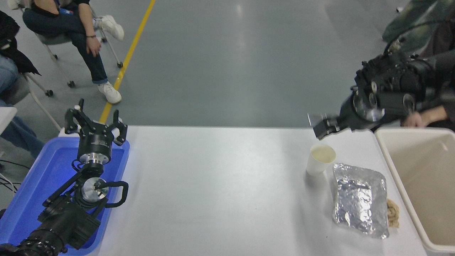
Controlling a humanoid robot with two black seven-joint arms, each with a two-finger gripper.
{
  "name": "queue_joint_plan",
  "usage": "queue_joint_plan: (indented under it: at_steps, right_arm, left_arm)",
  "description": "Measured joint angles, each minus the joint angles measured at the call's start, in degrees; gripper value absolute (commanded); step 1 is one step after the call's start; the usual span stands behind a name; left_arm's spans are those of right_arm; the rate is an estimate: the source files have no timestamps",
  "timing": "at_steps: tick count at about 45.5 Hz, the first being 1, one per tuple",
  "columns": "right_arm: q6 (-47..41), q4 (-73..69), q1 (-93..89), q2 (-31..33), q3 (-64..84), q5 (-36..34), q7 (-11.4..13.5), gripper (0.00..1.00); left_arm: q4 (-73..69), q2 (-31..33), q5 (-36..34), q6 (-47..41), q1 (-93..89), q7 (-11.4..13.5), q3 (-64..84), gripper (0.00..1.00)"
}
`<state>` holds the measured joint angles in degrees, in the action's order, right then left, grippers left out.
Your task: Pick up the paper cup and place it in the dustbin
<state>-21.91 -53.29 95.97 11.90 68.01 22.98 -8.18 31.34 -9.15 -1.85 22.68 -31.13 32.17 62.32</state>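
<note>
The white paper cup (320,159) stands upright on the white table, right of centre, its cream inside showing. The cream-beige dustbin (401,188) stands at the table's right edge. My right gripper (321,128) hangs above and behind the cup, clear of it, blurred by motion; nothing shows in it. My left gripper (95,122) is parked at the lower left over the blue tray, fingers spread and empty.
A crumpled silver foil packet (359,199) lies just right of the cup, with a brown scrap (392,212) beside it next to the dustbin wall. The blue tray (32,188) is at the left edge. A person's hand (414,120) rests behind the dustbin; seated people are at the top left.
</note>
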Motion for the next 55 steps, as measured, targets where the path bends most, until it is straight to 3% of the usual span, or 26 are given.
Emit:
queue_joint_plan:
  at_steps: [22, 32, 37, 41, 49, 51, 52, 54, 55]
  right_arm:
    - [2.86, 17.09, -18.31, 1.26, -10.71, 2.51, 1.22, 1.00]
    - [3.12, 20.02, -22.28, 1.38, -13.53, 3.12, 1.29, 0.92]
    - [3.27, 20.76, -23.53, 1.39, -14.22, 3.28, 1.31, 0.72]
    - [3.77, 21.22, -24.26, 1.39, -14.56, 3.33, 1.32, 0.48]
    - [4.49, 22.05, -25.44, 1.34, -14.94, 3.39, 1.32, 0.36]
    - [4.57, 22.19, -25.61, 1.34, -15.01, 3.39, 1.32, 0.29]
    - [4.59, 22.23, -25.66, 1.34, -15.04, 3.38, 1.32, 0.24]
    - [4.65, 22.32, -25.79, 1.34, -15.14, 3.30, 1.29, 0.01]
    - [4.66, 22.33, -25.85, 1.34, -15.18, 3.28, 1.26, 0.00]
  left_arm:
    - [0.02, 0.01, 0.00, 0.00, 0.01, 0.00, 0.02, 0.99]
    - [0.02, 0.01, 0.00, 0.00, 0.01, 0.00, 0.03, 0.99]
    - [0.02, 0.01, 0.00, 0.00, 0.01, 0.00, 0.02, 0.99]
    - [0.02, 0.01, 0.00, 0.00, 0.01, 0.00, 0.01, 0.99]
    - [0.02, 0.01, 0.00, 0.00, 0.01, 0.00, 0.00, 0.99]
    - [0.02, 0.00, 0.00, 0.00, 0.00, 0.00, 0.00, 0.99]
    - [0.02, 0.01, 0.00, 0.00, 0.00, 0.00, 0.00, 0.99]
    - [0.02, 0.01, 0.00, 0.00, 0.00, 0.00, 0.00, 0.99]
    - [0.02, 0.00, 0.00, 0.00, 0.00, 0.00, 0.00, 0.99]
